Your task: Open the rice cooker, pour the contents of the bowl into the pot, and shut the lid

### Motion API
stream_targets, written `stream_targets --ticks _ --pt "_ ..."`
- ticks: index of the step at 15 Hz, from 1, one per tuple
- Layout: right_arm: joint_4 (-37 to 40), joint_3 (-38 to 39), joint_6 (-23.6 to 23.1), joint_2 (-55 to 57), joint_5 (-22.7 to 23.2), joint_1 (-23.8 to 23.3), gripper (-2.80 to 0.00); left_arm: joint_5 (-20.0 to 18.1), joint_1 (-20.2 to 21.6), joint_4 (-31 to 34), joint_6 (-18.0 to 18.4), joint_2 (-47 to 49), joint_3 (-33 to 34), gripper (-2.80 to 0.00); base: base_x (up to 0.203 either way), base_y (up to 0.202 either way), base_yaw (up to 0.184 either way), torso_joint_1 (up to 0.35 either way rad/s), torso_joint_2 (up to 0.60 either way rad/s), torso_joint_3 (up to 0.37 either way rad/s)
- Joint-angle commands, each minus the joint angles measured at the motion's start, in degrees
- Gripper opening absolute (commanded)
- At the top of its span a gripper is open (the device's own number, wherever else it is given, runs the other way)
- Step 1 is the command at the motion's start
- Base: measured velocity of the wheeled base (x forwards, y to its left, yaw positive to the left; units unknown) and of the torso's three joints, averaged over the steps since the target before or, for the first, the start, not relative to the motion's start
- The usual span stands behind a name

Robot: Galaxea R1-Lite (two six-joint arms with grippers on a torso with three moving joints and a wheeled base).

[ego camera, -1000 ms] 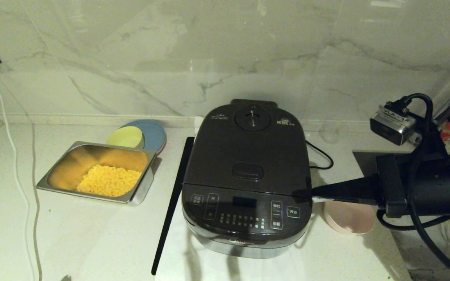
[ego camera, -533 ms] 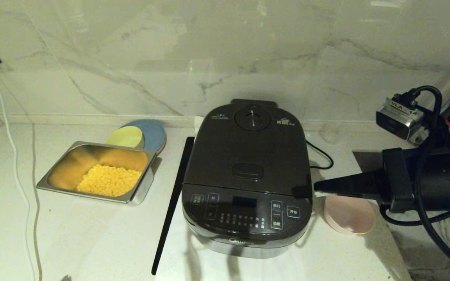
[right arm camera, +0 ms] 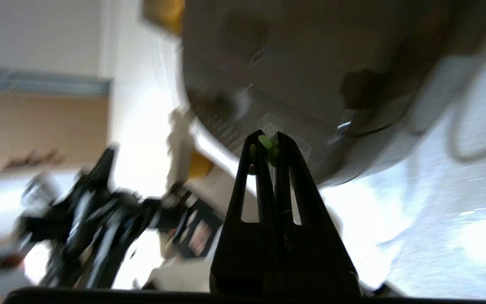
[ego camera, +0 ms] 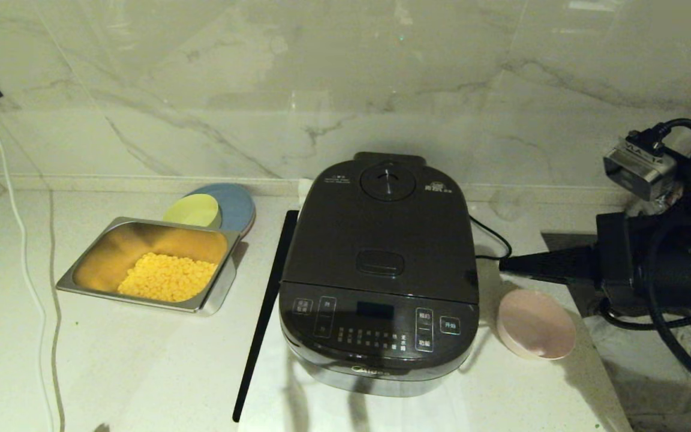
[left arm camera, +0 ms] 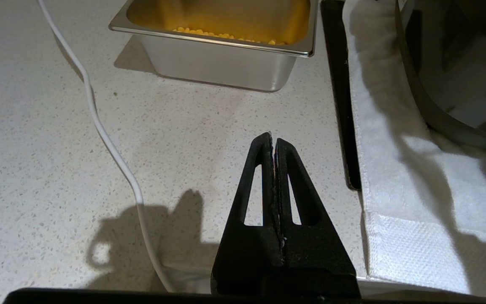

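Note:
The black rice cooker (ego camera: 375, 336) stands mid-counter with its lid (ego camera: 381, 234) down, so the pot is hidden. The pale pink bowl (ego camera: 535, 324) sits on the counter just right of the cooker; its inside looks plain pink and no contents show in it. My right gripper (ego camera: 503, 264) hovers shut beside the cooker's right side, behind and above the bowl, touching neither. In the right wrist view a few green bits (right arm camera: 266, 145) cling at the tips of the right gripper (right arm camera: 268, 137). My left gripper (left arm camera: 273, 141) is shut and empty, low over the counter left of the cooker.
A steel tray (ego camera: 219, 282) of yellow corn lies left of the cooker, with a yellow bowl (ego camera: 192, 210) on a blue plate (ego camera: 237, 201) behind it. A black strip (ego camera: 264, 312) edges the white cloth (left arm camera: 395, 169) under the cooker. A white cable (ego camera: 27, 264) trails far left.
My right gripper, still shut, has drawn back to the right and away from the cooker's front right corner, uncovering the whole pink bowl. The cooker and bowl have not moved.

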Motion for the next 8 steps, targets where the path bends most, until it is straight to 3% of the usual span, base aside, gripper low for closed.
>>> stream_targets --ticks 1,4,8 --pt "0.4 -0.9 -0.2 0.3 -2.8 -0.5 -2.8 0.0 0.0 0.0 0.0 -0.1 0.5 -2.8 0.0 0.0 0.0 0.0 0.0 0.0" --pt "0.7 -1.1 -0.3 -0.3 -7.8 -0.8 -2.8 0.0 0.0 0.0 0.0 -0.1 0.5 -2.8 0.0 0.0 0.0 0.0 0.0 0.0" --pt "0.3 -1.1 -0.4 -0.6 -11.0 -0.9 -2.8 0.0 0.0 0.0 0.0 -0.1 0.5 -2.8 0.0 0.0 0.0 0.0 0.0 0.0"
